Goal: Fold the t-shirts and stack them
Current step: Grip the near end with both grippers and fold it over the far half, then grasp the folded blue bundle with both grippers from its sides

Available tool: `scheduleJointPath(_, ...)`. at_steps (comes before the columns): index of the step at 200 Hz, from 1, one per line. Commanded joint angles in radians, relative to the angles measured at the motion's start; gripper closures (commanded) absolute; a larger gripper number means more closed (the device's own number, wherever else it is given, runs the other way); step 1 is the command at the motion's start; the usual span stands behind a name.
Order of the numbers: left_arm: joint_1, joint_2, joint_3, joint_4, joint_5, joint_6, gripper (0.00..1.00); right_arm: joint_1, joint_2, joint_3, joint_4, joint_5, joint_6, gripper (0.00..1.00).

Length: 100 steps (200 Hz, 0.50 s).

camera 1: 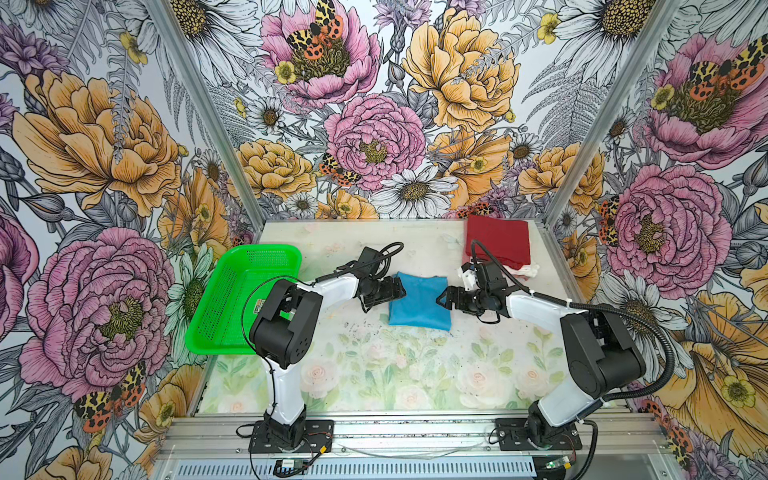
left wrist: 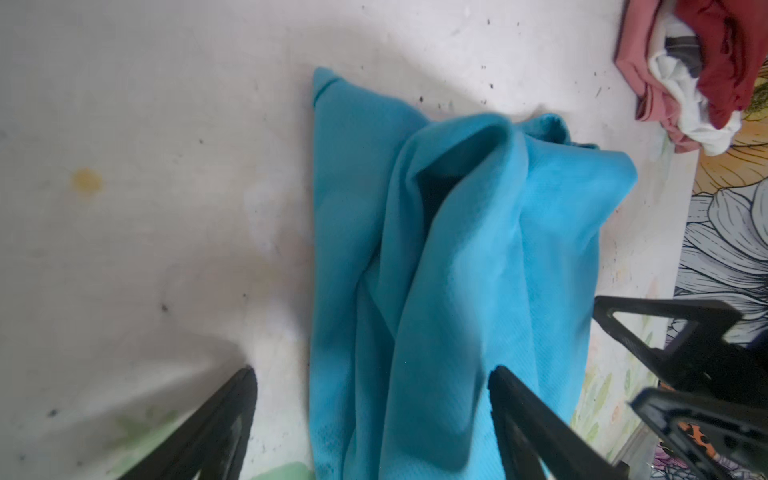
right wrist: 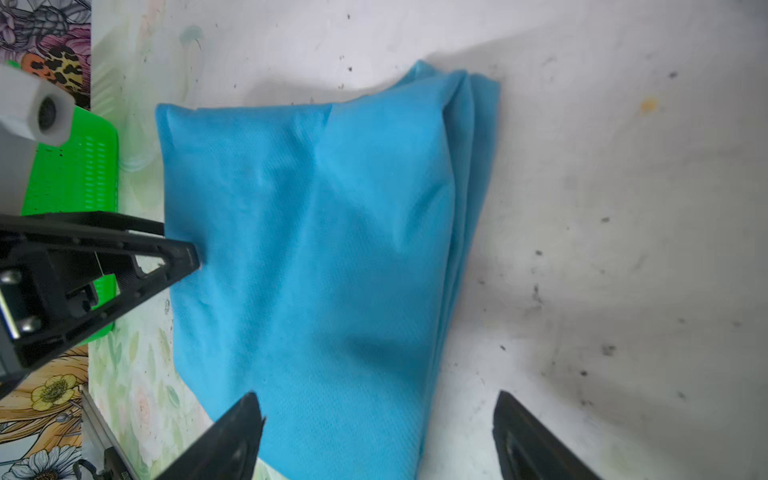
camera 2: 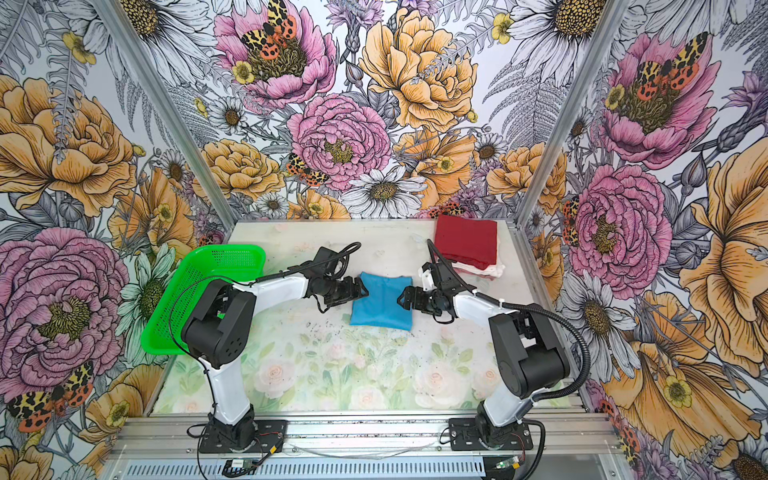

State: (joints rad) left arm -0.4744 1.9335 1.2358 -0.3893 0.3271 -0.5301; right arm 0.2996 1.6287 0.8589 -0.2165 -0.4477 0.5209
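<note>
A folded sky-blue t-shirt [camera 1: 419, 303] [camera 2: 382, 303] lies mid-table between both arms. My left gripper [camera 1: 402, 291] [left wrist: 372, 374] is open at its left edge, one finger over the cloth and the other over bare table; nothing is clamped. At the shirt's right edge my right gripper [camera 1: 440, 300] [right wrist: 378, 399] is also open, straddling that edge of the blue shirt [right wrist: 324, 228]. In the left wrist view the blue shirt [left wrist: 478, 249] shows loose, raised folds. A dark red folded shirt [camera 1: 496, 241] [camera 2: 465, 239] tops a pile at the back right, with pinkish and white shirts [camera 1: 524, 271] beneath.
A bright green mesh basket [camera 1: 245, 299] [camera 2: 203, 295] stands at the left, overhanging the table's edge, with nothing in it. Metal frame posts and flowered walls close in the back and sides. The front half of the flowered table top [camera 1: 395, 374] holds no objects.
</note>
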Motion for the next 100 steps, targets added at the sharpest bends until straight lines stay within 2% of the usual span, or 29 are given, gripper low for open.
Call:
scheduleJointPath(1, -0.023, 0.041, 0.061, -0.021, -0.027, 0.037, 0.14, 0.0, -0.053, -0.011, 0.004, 0.011, -0.025, 0.12)
scheduleJointPath(39, -0.038, 0.082, 0.077, -0.029, -0.031, 0.027, 0.18, 0.0, -0.041, -0.02, 0.003, -0.008, -0.023, 0.12)
scheduleJointPath(56, -0.038, 0.101, 0.083, -0.027, -0.006, 0.023, 0.26, -0.001, -0.021, -0.018, 0.005, -0.015, -0.025, 0.12)
scheduleJointPath(73, -0.041, 0.113, 0.084, -0.025, 0.007, 0.021, 0.4, -0.001, -0.014, -0.019, 0.005, -0.011, -0.027, 0.12)
scheduleJointPath(91, -0.044, 0.117, 0.076, -0.016, 0.008, 0.011, 0.74, -0.001, -0.011, -0.02, 0.007, -0.013, -0.032, 0.12)
scheduleJointPath(100, -0.044, 0.109, 0.068, -0.011, 0.001, 0.009, 0.82, -0.001, -0.008, -0.02, 0.008, -0.017, -0.041, 0.12)
